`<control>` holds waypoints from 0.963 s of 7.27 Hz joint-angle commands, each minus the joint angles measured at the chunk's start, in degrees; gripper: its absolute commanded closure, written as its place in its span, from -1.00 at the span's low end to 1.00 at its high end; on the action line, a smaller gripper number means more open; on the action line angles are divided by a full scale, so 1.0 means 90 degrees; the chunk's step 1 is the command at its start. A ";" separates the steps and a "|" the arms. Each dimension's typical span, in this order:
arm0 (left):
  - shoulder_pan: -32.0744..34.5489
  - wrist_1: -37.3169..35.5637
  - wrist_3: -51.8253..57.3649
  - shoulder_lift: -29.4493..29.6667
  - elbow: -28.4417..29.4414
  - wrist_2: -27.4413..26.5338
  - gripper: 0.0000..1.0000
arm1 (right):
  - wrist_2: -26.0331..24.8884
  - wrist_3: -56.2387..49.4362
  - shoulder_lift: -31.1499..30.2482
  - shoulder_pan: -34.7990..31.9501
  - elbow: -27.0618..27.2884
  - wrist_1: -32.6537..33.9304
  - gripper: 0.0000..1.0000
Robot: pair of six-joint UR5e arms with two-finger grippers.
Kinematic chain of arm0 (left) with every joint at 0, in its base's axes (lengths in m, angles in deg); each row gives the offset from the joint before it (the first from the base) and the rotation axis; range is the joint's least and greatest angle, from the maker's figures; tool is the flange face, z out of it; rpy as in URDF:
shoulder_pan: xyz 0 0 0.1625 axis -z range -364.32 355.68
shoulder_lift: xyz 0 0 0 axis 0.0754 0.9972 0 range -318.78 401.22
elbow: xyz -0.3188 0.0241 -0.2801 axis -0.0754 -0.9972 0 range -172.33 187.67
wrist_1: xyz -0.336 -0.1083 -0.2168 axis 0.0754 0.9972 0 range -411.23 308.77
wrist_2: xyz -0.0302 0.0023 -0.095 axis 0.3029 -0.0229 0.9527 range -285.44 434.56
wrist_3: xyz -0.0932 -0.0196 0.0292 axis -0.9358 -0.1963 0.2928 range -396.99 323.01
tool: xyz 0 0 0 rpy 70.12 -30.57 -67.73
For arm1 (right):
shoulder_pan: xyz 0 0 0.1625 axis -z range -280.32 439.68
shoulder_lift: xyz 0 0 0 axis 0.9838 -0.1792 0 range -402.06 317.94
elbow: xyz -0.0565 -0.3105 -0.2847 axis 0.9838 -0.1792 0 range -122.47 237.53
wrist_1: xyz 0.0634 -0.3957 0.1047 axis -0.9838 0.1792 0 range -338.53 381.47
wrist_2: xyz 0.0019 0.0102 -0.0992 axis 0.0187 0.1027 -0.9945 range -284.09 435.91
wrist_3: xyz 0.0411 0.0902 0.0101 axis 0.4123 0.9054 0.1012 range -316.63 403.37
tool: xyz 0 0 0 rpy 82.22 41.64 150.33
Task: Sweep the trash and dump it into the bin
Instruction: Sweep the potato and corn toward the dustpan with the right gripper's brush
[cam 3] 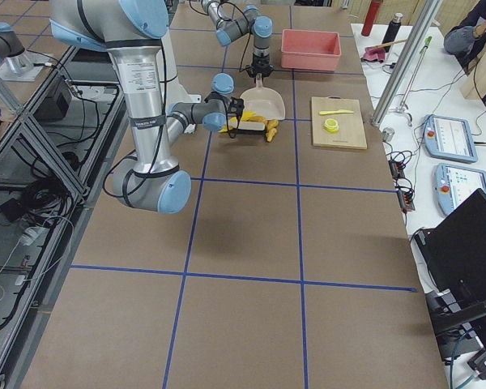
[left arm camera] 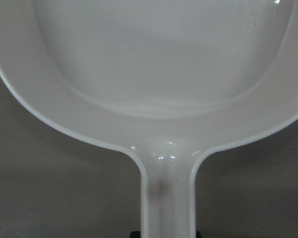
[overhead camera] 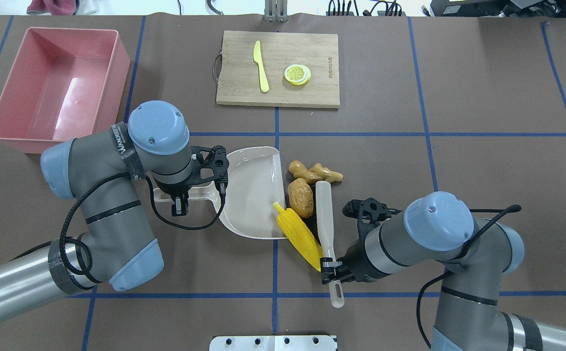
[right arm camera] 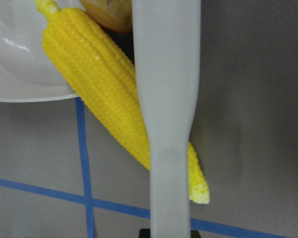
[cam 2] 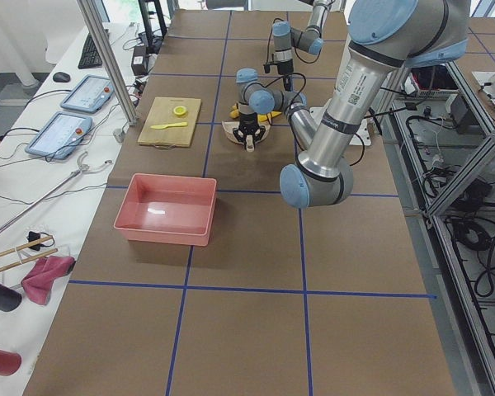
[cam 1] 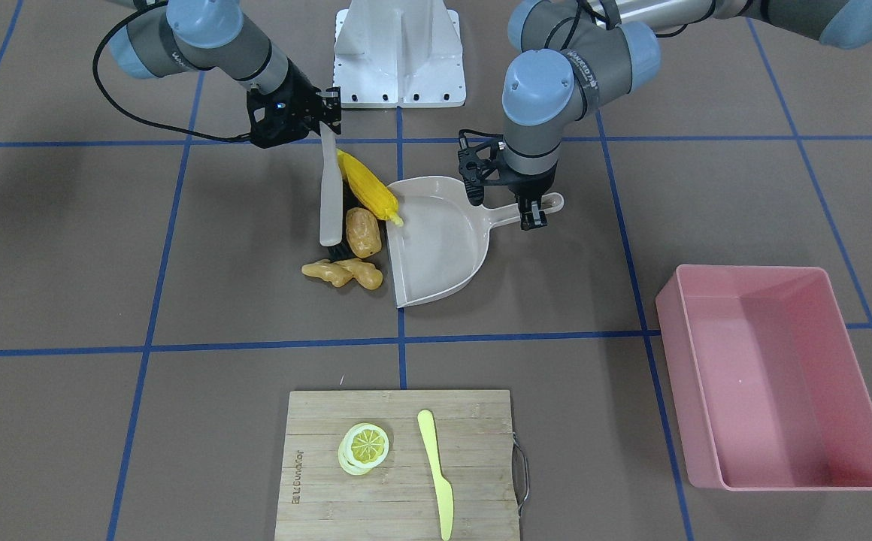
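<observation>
The yellow corn cob (cam 1: 367, 188) lies with its tip on the open lip of the beige dustpan (cam 1: 436, 248). The brown potato (cam 1: 363, 231) and the tan ginger root (cam 1: 342, 272) lie on the table just outside that lip. My left gripper (cam 1: 532, 214) is shut on the dustpan's handle (left arm camera: 166, 198). My right gripper (overhead camera: 329, 270) is shut on the handle of a pale brush (overhead camera: 324, 214). The brush lies along the corn (right arm camera: 104, 84) and the potato (overhead camera: 301, 196), on the side away from the pan. The pink bin (overhead camera: 117, 73) stands empty at the table's far left.
A bamboo cutting board (cam 1: 316, 421) on the far side of the table carries a yellow lemon slice (cam 1: 365, 446) and a pale yellow plastic knife (cam 1: 436, 473). The white robot base plate (cam 1: 398, 52) sits at the near edge between the arms.
</observation>
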 commanded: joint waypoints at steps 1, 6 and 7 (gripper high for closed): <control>-0.0001 -0.0001 0.0000 0.0009 0.0029 0.0001 1.00 | -0.0182 0.0033 0.0650 0.0141 -0.0011 0.0764 1.00; -0.0001 0.0009 0.0000 -0.0001 0.0039 0.0001 1.00 | -0.0096 0.0238 0.0819 -0.0013 0.0057 0.0855 1.00; -0.0001 0.0000 0.0010 -0.0010 0.0039 0.0001 1.00 | 0.0137 0.0238 0.0751 -0.0247 0.0096 0.0865 1.00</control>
